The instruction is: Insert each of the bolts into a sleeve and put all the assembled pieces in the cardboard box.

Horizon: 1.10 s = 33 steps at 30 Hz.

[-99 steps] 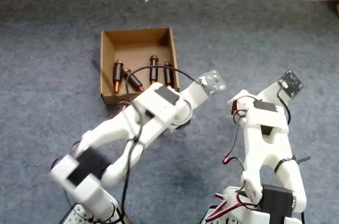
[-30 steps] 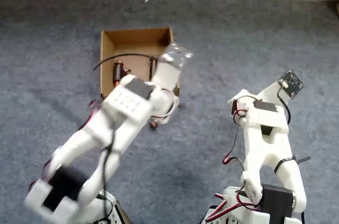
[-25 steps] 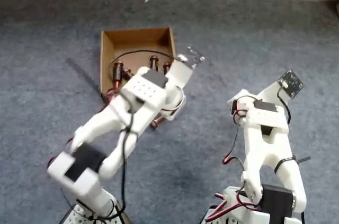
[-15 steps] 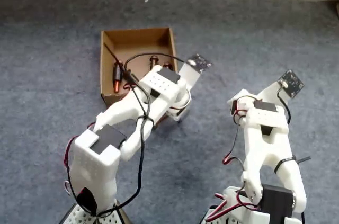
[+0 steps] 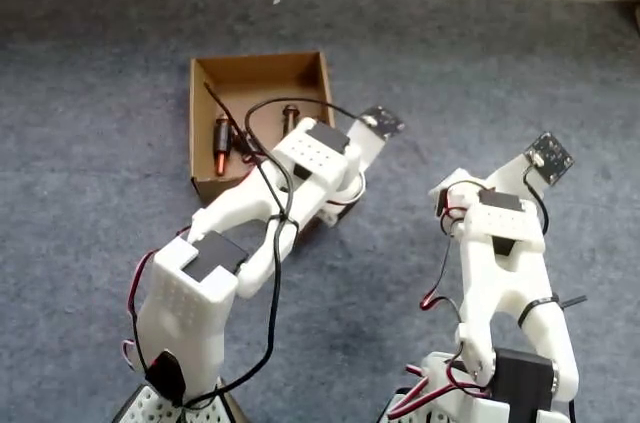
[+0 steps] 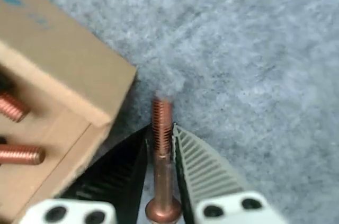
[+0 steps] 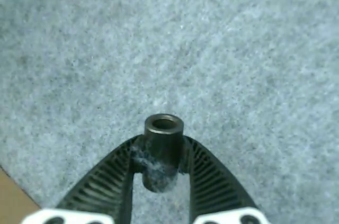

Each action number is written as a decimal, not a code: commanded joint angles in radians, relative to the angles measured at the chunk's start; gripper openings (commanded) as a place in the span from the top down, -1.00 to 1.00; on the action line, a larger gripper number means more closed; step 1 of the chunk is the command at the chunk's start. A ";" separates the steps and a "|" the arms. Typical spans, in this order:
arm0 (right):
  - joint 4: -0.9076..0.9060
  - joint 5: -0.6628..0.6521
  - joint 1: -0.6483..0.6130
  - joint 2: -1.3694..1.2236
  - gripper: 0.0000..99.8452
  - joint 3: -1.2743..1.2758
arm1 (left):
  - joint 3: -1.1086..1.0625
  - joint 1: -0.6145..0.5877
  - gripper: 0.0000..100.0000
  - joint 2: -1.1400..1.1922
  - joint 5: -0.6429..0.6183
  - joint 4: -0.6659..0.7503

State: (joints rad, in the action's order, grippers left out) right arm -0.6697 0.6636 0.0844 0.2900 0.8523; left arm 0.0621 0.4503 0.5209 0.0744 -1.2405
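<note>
My left gripper (image 6: 160,128) is shut on a copper bolt (image 6: 161,144), threaded end pointing away over the carpet, just off a corner of the cardboard box (image 6: 63,65). In the high view the left arm (image 5: 300,168) lies across the box's (image 5: 205,78) right front corner. My right gripper (image 7: 163,147) is shut on a dark sleeve (image 7: 163,131), held upright with its open bore showing. The right arm (image 5: 500,233) stands to the right, apart from the box. Assembled pieces (image 5: 222,143) lie inside the box, some hidden by the left arm.
Grey carpet (image 5: 480,63) covers the table all around. Threaded ends of boxed bolts (image 6: 21,155) show beside the left gripper. A black cable (image 5: 270,108) loops over the box. A pale wall strip runs along the far edge.
The left arm has swung its wrist a little sideways and down by the box's right front corner. The right arm has not moved.
</note>
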 commanded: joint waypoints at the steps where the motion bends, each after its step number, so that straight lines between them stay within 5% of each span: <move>1: 0.016 0.000 0.010 0.051 0.99 -0.013 | 0.022 0.019 0.99 -0.070 -0.068 -0.064; 7: 0.016 0.000 0.010 0.051 0.99 -0.013 | -0.082 0.022 0.99 -0.305 -0.206 -0.089; 15: 0.016 0.000 0.010 0.051 0.99 -0.012 | -0.282 -0.059 0.99 -0.636 -0.597 -0.094; 27: 0.016 0.000 0.010 0.051 0.99 -0.010 | -0.670 -0.251 0.99 -1.049 -0.847 -0.084; 30: 0.016 0.000 0.010 0.051 0.99 -0.012 | -0.826 -0.289 0.99 -1.139 -1.028 -0.018; 33: 0.016 0.000 0.010 0.051 0.99 -0.012 | -0.963 -0.332 0.99 -1.228 -1.066 0.100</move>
State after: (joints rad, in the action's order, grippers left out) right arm -0.6697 0.6636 0.0844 0.2900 0.8523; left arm -0.7572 0.1726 -0.5838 -0.9076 -1.2712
